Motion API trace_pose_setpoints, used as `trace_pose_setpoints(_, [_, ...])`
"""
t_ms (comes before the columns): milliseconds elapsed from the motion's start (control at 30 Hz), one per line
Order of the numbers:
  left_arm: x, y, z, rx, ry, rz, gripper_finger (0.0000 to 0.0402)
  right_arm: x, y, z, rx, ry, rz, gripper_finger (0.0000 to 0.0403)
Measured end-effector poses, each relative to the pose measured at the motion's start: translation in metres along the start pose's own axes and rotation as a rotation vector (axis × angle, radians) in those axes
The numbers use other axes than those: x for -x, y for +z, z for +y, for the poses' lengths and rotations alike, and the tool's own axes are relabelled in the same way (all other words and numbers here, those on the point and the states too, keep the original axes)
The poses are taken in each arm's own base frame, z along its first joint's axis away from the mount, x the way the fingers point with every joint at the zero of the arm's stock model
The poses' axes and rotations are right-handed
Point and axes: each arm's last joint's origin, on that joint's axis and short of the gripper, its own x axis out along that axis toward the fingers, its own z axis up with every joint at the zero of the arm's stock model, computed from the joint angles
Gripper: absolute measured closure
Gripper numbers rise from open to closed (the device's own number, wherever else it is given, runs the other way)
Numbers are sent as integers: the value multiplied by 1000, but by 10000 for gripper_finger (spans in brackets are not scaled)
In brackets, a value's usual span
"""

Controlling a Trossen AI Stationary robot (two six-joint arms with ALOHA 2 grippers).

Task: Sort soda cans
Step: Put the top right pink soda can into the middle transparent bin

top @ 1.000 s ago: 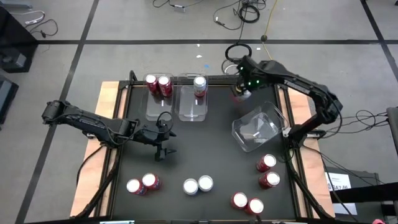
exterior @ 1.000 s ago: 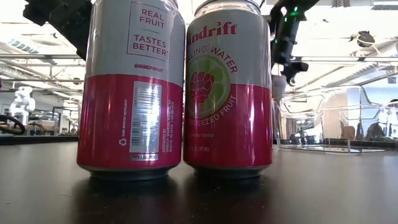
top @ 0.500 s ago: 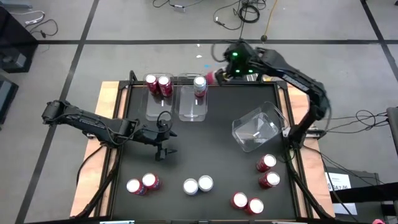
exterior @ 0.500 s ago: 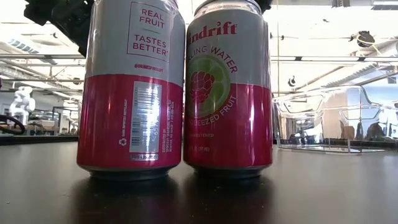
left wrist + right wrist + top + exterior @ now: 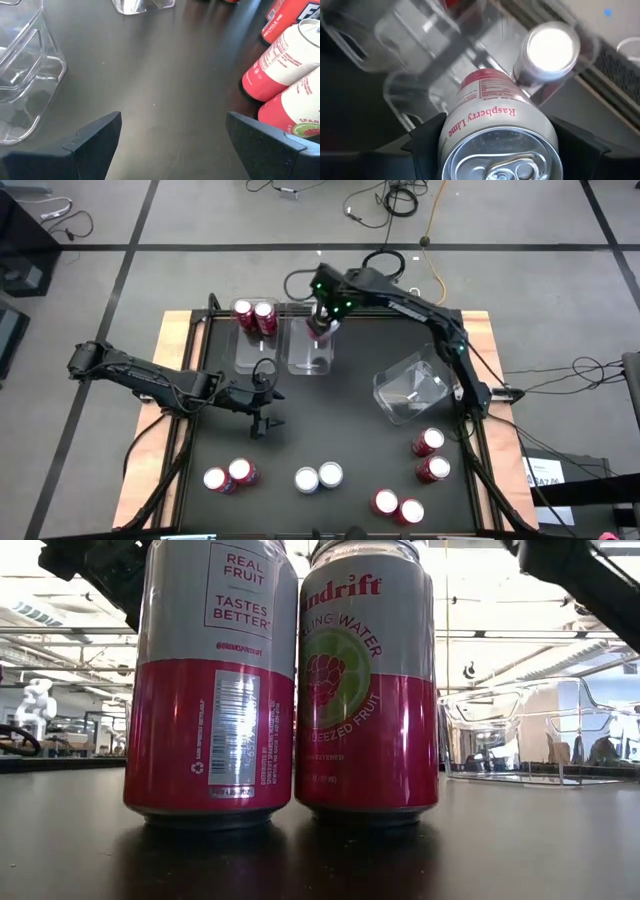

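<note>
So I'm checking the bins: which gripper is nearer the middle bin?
Right. The right gripper, holding a can, hangs over the middle bin; the left gripper waits open, off toward the table's middle.

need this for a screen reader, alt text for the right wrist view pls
The right gripper holds a Raspberry Lime can above a clear bin. Another can stands upright in that bin, its silver top showing.

Right end effector (image 5: 322,328) clamped; left end effector (image 5: 262,420) spread.
</note>
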Motion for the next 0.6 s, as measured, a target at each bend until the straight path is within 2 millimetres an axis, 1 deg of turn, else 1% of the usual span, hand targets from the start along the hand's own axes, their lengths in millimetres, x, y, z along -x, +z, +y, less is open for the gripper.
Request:
trace_pose_setpoints(100, [0, 0, 0, 0, 0, 0, 34, -22, -1, -1, 1, -21, 50, 119])
trace_pose_setpoints(200, [0, 0, 0, -1, 0, 0, 34, -41, 1, 0, 5, -26, 58, 119])
trace_pose_setpoints(333, [0, 0, 0, -1, 0, 1, 34, -67, 1, -6, 0, -73, 89, 119])
trace_pose_setpoints(600, [0, 0, 0, 0, 0, 1, 34, -99, 4, -22, -37, -96, 130, 119])
